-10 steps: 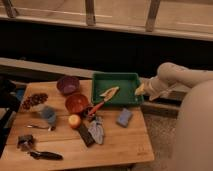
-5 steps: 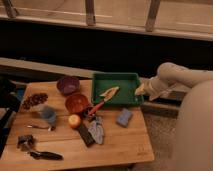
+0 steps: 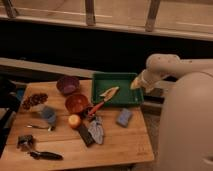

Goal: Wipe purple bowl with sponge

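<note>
1 gripper (image 3: 136,84) over green tray's (image 3: 115,75) right edge, jaws wide, empty | sponge (image 3: 124,117) on table (image 3: 120,144), just camera-side of gripper | purple bowl (image 3: 67,85) left, beyond tray

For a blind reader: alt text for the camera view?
The tool hovers at the right rim of a green rectangular tray, apart from the blue-grey foam sponge and round dark-purple bowl on the wooden table.
</note>
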`<control>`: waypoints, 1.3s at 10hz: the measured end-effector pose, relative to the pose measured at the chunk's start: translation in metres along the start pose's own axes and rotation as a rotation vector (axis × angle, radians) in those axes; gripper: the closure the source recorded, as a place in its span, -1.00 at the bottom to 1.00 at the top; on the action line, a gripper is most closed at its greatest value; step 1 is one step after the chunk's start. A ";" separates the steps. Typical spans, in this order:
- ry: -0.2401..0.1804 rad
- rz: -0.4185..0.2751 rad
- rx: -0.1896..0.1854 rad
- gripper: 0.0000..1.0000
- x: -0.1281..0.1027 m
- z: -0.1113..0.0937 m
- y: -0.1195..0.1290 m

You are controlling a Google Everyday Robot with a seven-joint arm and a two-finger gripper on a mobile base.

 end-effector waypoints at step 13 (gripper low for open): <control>0.194 -0.099 0.067 -0.23 0.090 0.048 0.000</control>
